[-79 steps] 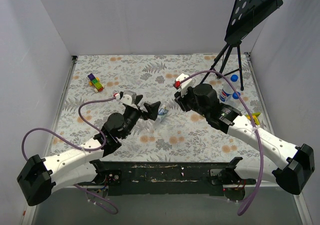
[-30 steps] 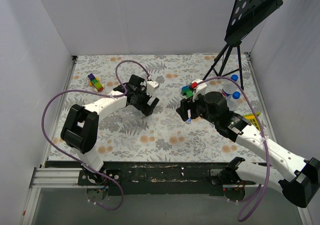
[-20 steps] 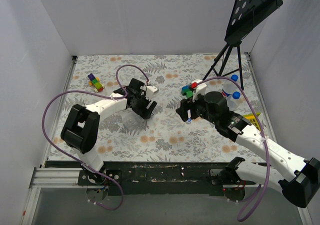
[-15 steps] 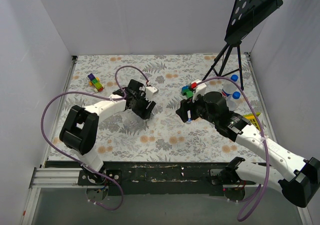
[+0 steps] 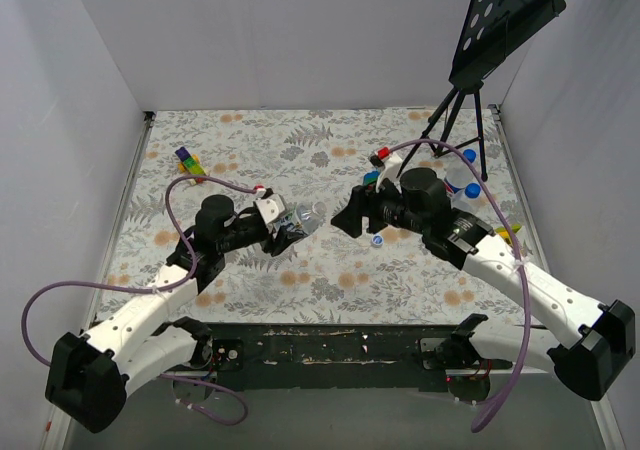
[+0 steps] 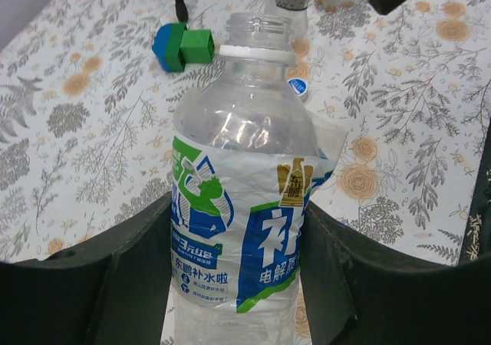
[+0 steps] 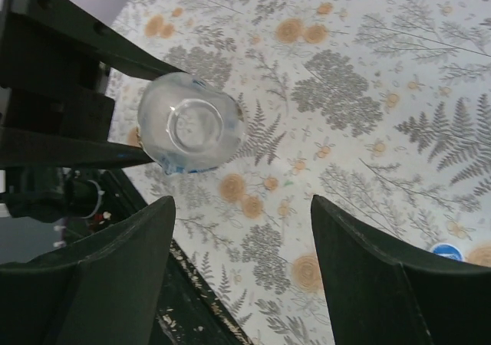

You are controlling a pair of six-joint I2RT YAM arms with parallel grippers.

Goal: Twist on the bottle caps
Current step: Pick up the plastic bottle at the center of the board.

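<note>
- Our left gripper clamps the uncapped bottle mid-table, its neck tipped toward 3 o'clock; we judge it must hold steady.
- Our right gripper gapes empty; the blue cap at its 5 o'clock stays on the table for now.
- A green block sits near the cap, leaving the pickup clear.

Mid-worktop, the left hand grips an uncapped bottle, its mouth tilted toward the right hand, whose fingers stand spread and empty. Only a narrow gap separates the two. A loose blue cap lies on the worktop just beside the right hand, with a green block just behind. Capped bottles and a music-stand tripod crowd the far right. The near strip and far left lie open, apart from toy blocks.
</note>
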